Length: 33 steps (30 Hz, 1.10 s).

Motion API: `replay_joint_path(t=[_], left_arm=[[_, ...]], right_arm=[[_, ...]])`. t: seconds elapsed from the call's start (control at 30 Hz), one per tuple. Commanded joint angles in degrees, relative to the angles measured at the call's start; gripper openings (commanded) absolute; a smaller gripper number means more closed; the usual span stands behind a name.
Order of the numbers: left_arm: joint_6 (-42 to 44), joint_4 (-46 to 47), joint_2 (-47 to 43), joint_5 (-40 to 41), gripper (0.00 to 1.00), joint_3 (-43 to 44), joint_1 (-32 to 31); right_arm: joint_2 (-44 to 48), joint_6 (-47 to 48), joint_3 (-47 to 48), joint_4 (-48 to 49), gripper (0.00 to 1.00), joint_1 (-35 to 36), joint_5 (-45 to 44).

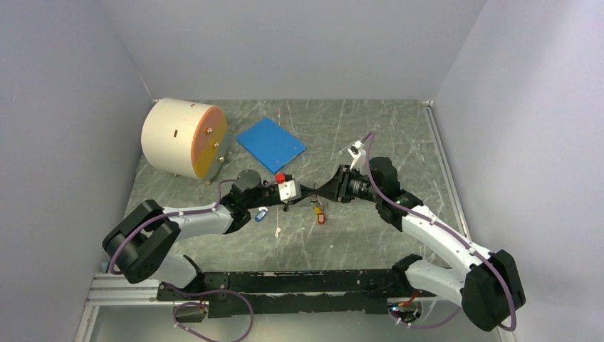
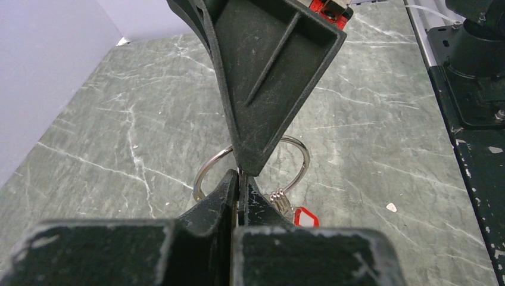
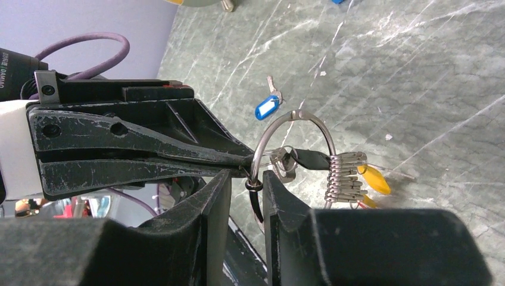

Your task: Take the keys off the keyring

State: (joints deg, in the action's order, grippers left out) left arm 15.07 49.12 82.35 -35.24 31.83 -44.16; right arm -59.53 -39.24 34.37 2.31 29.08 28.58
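The silver keyring [image 3: 296, 117] is held above the table between my two grippers. My left gripper [image 2: 239, 182] is shut on its wire; the ring [image 2: 299, 158] arcs out on both sides of the fingertips. My right gripper [image 3: 247, 192] faces it with its jaws a little apart, the ring wire and a thin black piece hanging in the gap. A key with a black head [image 3: 311, 158] and a stack of small rings [image 3: 345, 176] with yellow tags [image 3: 375, 179] hang on the ring. A red tag [image 2: 305, 217] dangles below, also seen in the top view [image 1: 320, 218].
A blue-and-white tag [image 1: 261, 213] with a small key lies loose on the table left of the grippers. The blue pad [image 1: 271, 142] and a cream cylinder [image 1: 184, 137] stand at the back left. A white scrap [image 1: 276, 231] lies nearer. The black rail [image 1: 285, 285] lines the near edge.
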Motion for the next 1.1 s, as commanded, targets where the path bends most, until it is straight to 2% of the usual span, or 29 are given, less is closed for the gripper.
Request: replay_joint_path(t=[0.0,0.3,0.63,1.07], left_arm=[[-1.2,4.0,-0.3,-1.6,0.03,-0.1,-0.4],[-1.3,4.2,-0.4,-1.6,0.03,-0.2,-0.5],[-1.6,4.4,-0.7,-1.4,0.03,-0.2,-0.8],[-1.5,3.5,-0.6,-0.3,0.02,0.1,-0.8]], right_arm=[[1.3,-2.2,-0.5,6.2,0.28,0.2,-0.7],[3.0,-2.9,-1.3,5.5,0.20,0.2,-3.5],[3.2,-6.1,-2.3,8.3,0.25,0.1,-4.3],[1.7,-3.4,-0.9,5.1,0.20,0.2,-2.2]])
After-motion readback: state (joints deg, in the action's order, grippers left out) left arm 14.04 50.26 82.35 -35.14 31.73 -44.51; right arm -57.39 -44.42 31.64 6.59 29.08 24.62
